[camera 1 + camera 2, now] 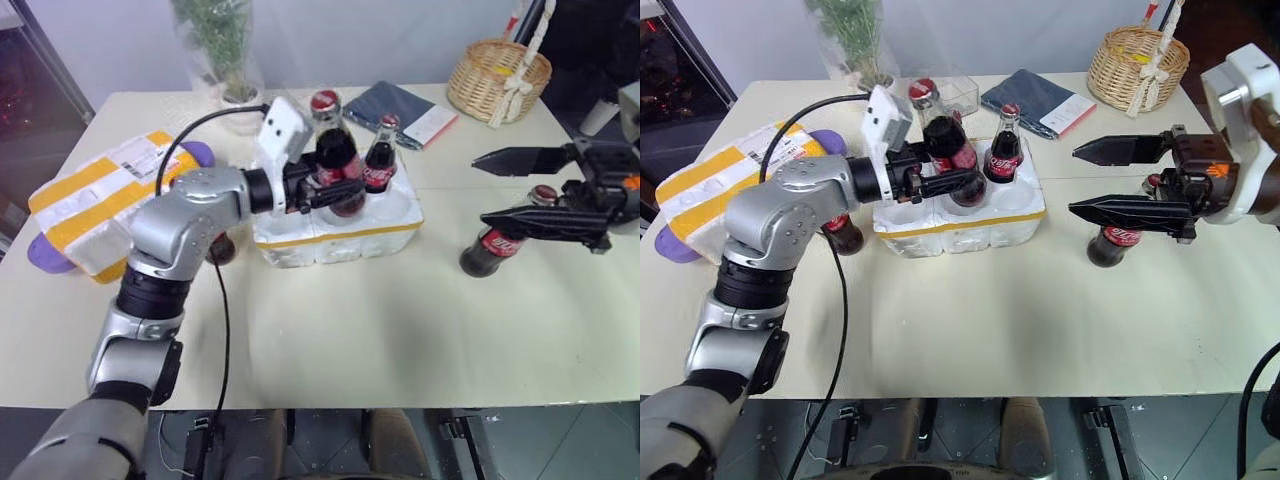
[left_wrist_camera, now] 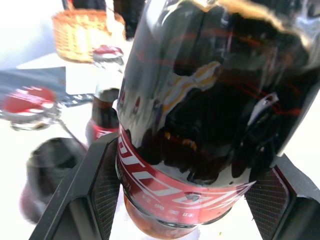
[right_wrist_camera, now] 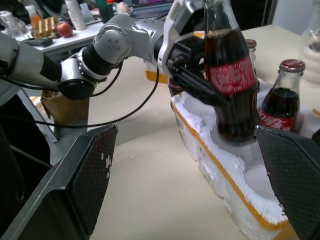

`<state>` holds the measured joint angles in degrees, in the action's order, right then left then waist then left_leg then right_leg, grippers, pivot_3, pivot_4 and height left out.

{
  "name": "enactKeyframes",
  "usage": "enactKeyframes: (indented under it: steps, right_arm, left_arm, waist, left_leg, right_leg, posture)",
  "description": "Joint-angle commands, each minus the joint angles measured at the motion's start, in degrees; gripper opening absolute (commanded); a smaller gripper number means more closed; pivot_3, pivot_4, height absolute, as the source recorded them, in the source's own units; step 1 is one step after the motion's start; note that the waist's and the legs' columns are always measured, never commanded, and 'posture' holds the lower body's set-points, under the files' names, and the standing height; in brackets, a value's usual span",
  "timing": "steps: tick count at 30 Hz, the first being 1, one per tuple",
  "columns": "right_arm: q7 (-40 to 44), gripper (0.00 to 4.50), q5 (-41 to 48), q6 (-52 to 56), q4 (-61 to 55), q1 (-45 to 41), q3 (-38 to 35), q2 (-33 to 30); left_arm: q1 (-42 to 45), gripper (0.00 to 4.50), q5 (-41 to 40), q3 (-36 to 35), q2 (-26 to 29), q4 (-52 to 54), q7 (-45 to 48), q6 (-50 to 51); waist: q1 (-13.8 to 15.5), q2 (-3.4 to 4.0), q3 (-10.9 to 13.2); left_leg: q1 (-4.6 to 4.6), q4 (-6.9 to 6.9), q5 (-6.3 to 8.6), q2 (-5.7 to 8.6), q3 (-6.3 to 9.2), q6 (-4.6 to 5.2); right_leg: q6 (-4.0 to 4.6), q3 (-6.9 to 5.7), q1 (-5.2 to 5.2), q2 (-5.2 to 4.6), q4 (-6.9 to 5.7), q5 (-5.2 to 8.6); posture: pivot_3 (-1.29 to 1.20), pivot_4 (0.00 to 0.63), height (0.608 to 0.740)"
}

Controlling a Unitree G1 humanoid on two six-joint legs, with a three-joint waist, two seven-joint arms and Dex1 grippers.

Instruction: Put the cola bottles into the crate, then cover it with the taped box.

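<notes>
Loading is the step you're in: your table (image 1: 380, 330) carries the taped box (image 1: 95, 200) off at the left, unused so far, and the crate (image 1: 340, 232) in the middle, with the covering step some way off.

Your left gripper (image 1: 940, 178) is clamped on a cola bottle (image 1: 943, 140) and holds it upright over the middle well of the crate's near row. A second bottle (image 1: 1004, 147) already stands in a back well. From the right wrist view the held bottle's base looks at or just inside the well mouth. Your next move calls for a straight, upright lowering until it seats, then letting go.

Your right gripper (image 1: 530, 185) stands spread wide, its fingers level above a loose bottle (image 1: 497, 243) on the table to the crate's right.

One more bottle (image 1: 845, 234) sits half hidden behind your left arm. You can't count the remaining bottles, and the wells under the left gripper are masked.
</notes>
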<state>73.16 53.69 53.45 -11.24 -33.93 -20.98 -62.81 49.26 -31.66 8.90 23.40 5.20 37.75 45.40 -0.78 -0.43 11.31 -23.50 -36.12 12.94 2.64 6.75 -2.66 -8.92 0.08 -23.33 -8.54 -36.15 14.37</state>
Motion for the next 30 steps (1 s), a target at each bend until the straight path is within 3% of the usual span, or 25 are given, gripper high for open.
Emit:
enactKeyframes:
  steps: [1, 8, 14, 17, 21, 24, 30]
  right_arm:
    - [-1.08, 4.50, 1.58, -0.53, -1.84, 0.48, -2.14, -0.26]
    - [-1.88, 4.50, -0.22, -2.93, 0.18, 1.27, -1.51, -0.71]
    - [-1.84, 4.50, -2.26, -5.24, 1.60, 1.06, 0.94, 0.23]
    - [-1.85, 4.50, -2.62, -5.84, 2.08, 0.34, 2.12, 0.59]
    - [-1.82, 4.50, -2.58, -6.07, 2.42, -0.61, 2.91, 0.96]
    - [-1.89, 4.50, -2.61, -6.28, 2.74, -0.95, 3.42, 1.43]
    - [-1.56, 4.50, -3.08, -6.80, 3.39, -1.46, 4.72, 2.61]
  left_arm:
    - [1.93, 2.81, 3.30, 0.91, -0.30, 0.26, -1.74, 0.35]
    - [1.60, 2.81, 7.92, 2.78, 2.40, 2.02, -1.58, 1.90]
    - [1.19, 2.81, 6.64, 3.23, 1.78, 2.80, 0.64, 5.82]
    - [1.50, 4.36, 8.65, 4.64, 0.89, -0.25, 0.96, 4.61]
    - [1.75, 4.44, 10.47, 4.66, 0.18, -2.76, 0.93, 3.16]
    - [0.62, 4.44, 9.37, 1.51, 0.38, -0.34, 0.78, 2.73]
    - [-7.04, 4.44, -5.12, -10.86, 4.51, 15.73, 5.49, 8.76]
  waist:
    - [0.05, 0.00, 0.00]
    - [0.02, -0.02, 0.01]
    - [-0.27, -0.01, 0.01]
    - [-0.15, -0.01, 0.00]
    - [0.09, -0.01, 0.00]
    - [0.09, -0.01, 0.00]
    - [-0.41, 0.00, 0.00]
  left_leg:
    - [0.00, -0.02, 0.00, 0.00, 0.00, 0.00]
    - [0.01, -0.05, 0.00, 0.02, 0.00, 0.00]
    - [0.01, -0.02, 0.00, 0.01, 0.01, 0.00]
    - [0.01, -0.02, 0.00, 0.01, 0.00, 0.00]
    - [0.01, -0.07, 0.00, 0.02, 0.01, -0.01]
    - [0.01, -0.07, 0.00, 0.03, 0.01, -0.01]
    - [0.02, 0.00, 0.00, -0.01, 0.01, -0.01]
  right_leg:
    - [0.00, 0.00, 0.00, 0.00, -0.01, 0.00]
    - [-0.04, 0.01, 0.04, 0.00, 0.01, -0.02]
    - [-0.04, 0.01, 0.02, 0.00, 0.01, -0.02]
    - [-0.04, 0.01, 0.03, 0.00, 0.01, -0.02]
    - [-0.04, 0.01, 0.07, -0.01, 0.02, -0.02]
    - [-0.05, 0.02, 0.07, -0.02, 0.02, -0.02]
    - [-0.04, 0.03, 0.00, 0.00, -0.02, -0.02]
  posture:
    - [0.00, 0.150, 0.736]
    - [0.00, 0.150, 0.736]
    - [0.00, 0.150, 0.736]
    - [0.00, 0.150, 0.736]
    - [0.00, 0.150, 0.736]
    - [0.00, 0.150, 0.736]
    - [0.00, 0.150, 0.736]
